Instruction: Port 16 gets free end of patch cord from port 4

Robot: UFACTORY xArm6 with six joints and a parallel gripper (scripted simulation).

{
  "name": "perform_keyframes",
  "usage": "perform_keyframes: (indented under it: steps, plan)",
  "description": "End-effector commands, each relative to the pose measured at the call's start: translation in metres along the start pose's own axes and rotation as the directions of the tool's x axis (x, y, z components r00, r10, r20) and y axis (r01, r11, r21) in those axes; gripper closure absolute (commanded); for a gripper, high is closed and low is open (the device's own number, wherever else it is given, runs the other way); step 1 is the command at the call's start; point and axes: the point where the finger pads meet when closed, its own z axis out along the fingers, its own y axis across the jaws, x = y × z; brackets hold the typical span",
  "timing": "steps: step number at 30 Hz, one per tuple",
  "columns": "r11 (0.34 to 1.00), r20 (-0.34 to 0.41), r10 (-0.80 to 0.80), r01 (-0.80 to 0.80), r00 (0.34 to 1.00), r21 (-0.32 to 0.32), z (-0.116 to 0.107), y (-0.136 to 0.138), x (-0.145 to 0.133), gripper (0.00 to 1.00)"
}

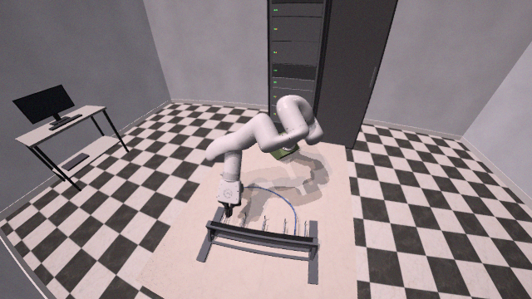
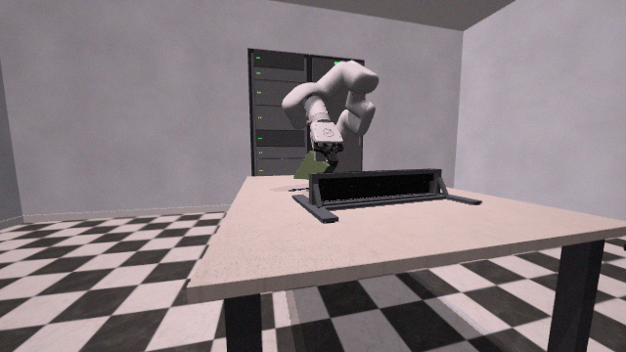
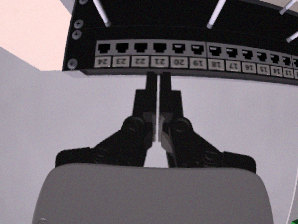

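your black two-finger gripper (image 1: 228,214) (image 2: 334,161) (image 3: 158,87) is clenched on nothing near port 21 of the dark metal rack (image 1: 262,237) (image 2: 376,172) (image 3: 150,69), blue cord (image 1: 287,200) still unplugged behind it; likely pre-grasp, so back off, open, fetch the free end.

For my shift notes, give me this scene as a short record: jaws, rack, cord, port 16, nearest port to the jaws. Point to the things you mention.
jaws (image 1: 228,215) (image 2: 333,161): shut, nothing between them
rack (image 1: 262,238) (image 2: 376,173) (image 3: 85,71): standing on the table (image 1: 249,274) (image 2: 391,235)
cord (image 1: 284,198): blue, curving from behind the rack's right part in the top view toward the arm
port 16 (image 3: 247,55): no plug seen in it
nearest port: looks like 21 (image 3: 160,48) in the wrist view
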Motion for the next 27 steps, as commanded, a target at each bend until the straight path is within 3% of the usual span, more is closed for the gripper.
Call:
perform_keyframes:
  steps: [1,21,27]
  plan:
    - [1.000,0.003,-0.002,0.002,1.000,0.001,-0.001,0.000,-0.002,1.00]
    - [1.000,0.003,-0.002,0.002,1.000,0.001,-0.001,0.000,-0.002,1.00]
    - [1.000,0.003,-0.002,0.002,1.000,0.001,-0.019,0.000,-0.002,1.00]
